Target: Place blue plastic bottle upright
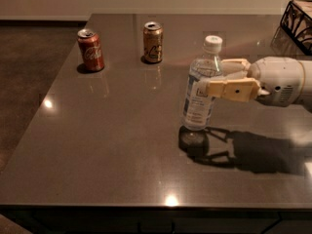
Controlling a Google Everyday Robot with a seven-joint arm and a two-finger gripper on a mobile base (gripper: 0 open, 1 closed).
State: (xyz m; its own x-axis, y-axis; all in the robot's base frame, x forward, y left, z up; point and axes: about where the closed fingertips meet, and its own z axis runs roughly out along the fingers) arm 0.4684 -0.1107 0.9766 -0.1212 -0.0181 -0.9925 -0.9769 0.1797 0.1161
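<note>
The clear, pale-blue plastic water bottle (200, 91) stands almost vertical, its white cap uppermost and leaning slightly right, in front and to the right of the gold soda can (153, 43). The white two-finger gripper (212, 77) comes in from the bottle's right, fingers clamped around its middle. Whether the base meets the dark tabletop (112, 150) I cannot tell.

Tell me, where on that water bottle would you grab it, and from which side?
Grip the blue plastic bottle around its round upper body, coming in level from the right, as the gripper does now, shut on it. The bottle is nearly upright, so its straight sides fit between two fingers. The cap is narrower and would probably give less hold.
</note>
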